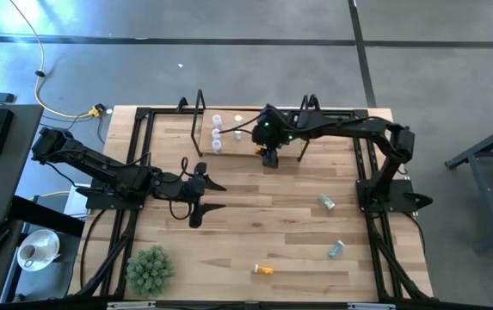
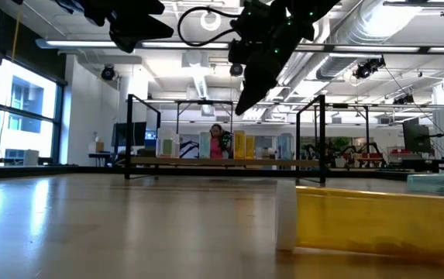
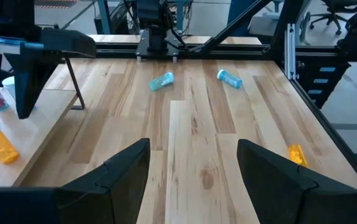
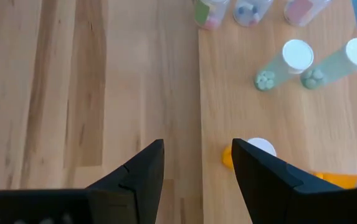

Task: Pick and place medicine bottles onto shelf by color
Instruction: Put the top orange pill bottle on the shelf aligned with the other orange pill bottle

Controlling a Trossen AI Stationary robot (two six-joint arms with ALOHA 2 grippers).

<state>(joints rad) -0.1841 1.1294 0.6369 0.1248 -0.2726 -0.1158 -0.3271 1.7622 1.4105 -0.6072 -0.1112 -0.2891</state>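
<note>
The right arm is reaching from its base at the right edge of the high view, elbow bent, stretching leftward across the upper middle of the frame, so that the right gripper (image 1: 270,157) is hanging over the front edge of the shelf (image 1: 246,138), pointing down. In its wrist view the right gripper (image 4: 197,155) is standing with its jaws apart and nothing between them, just above the shelf board, with an orange bottle (image 4: 253,151) standing upright under its one finger and two teal-green bottles (image 4: 288,64) upright farther along the board. White-capped bottles (image 1: 217,133) are standing in a cluster on the shelf in the upper middle of the high view. The left arm is lying extended from the left edge toward the centre, high over the tabletop (image 1: 255,215), with the left gripper (image 1: 210,196) spread wide and empty. Still on the tabletop are lying a teal bottle (image 1: 326,202) at centre right, another teal bottle (image 1: 336,249) at lower right, and an orange bottle on its side (image 1: 264,269) at the bottom centre. A green spiky plant ball (image 1: 150,268) is sitting at lower left.
</note>
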